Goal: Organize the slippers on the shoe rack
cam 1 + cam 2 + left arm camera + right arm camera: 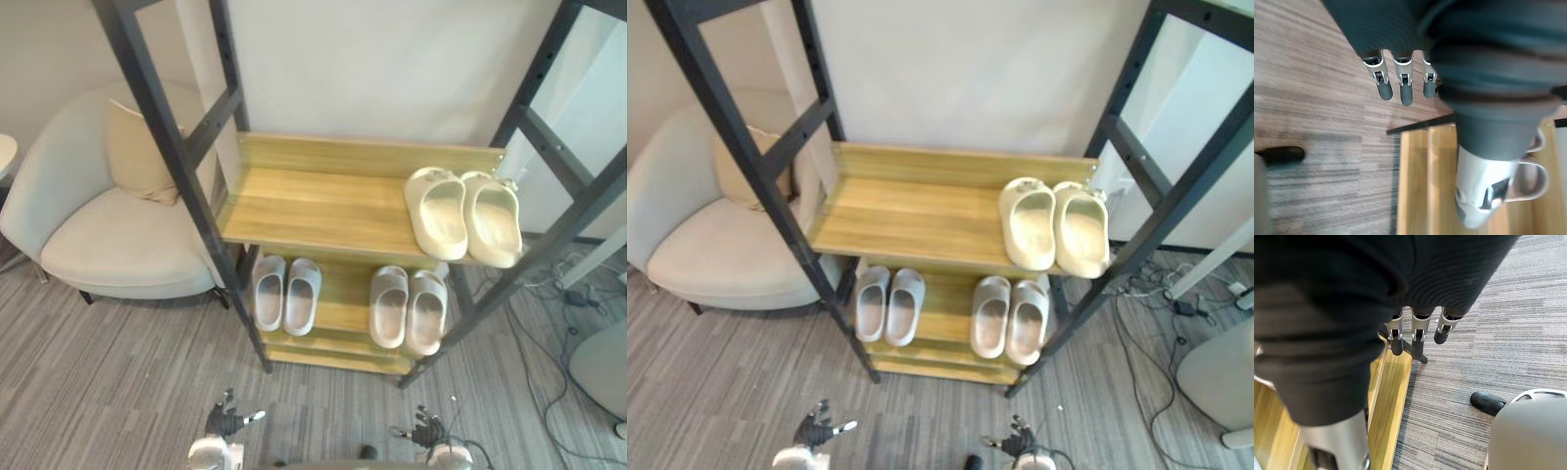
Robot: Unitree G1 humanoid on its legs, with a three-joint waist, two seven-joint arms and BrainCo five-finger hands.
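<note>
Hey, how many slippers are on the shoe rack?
6, none seemingly hidden: a cream pair on the upper shelf, right end; a pale grey pair left and a beige pair right on the lower shelf.

Both hands low, apart and open.
The left robot hand and the right robot hand sit side by side, well apart and level with each other, each at the end of a lowered arm. On both, the fingers reach forward, loosely spread and nearly straight. Each thumb sticks out sideways toward the other robot hand. In the left wrist view, the left fingers run in an even, straight row out from under the dark ribbed cover, with the dark tips slightly apart. The right fingers show the same straight row in the right wrist view, curled round nothing.
</note>
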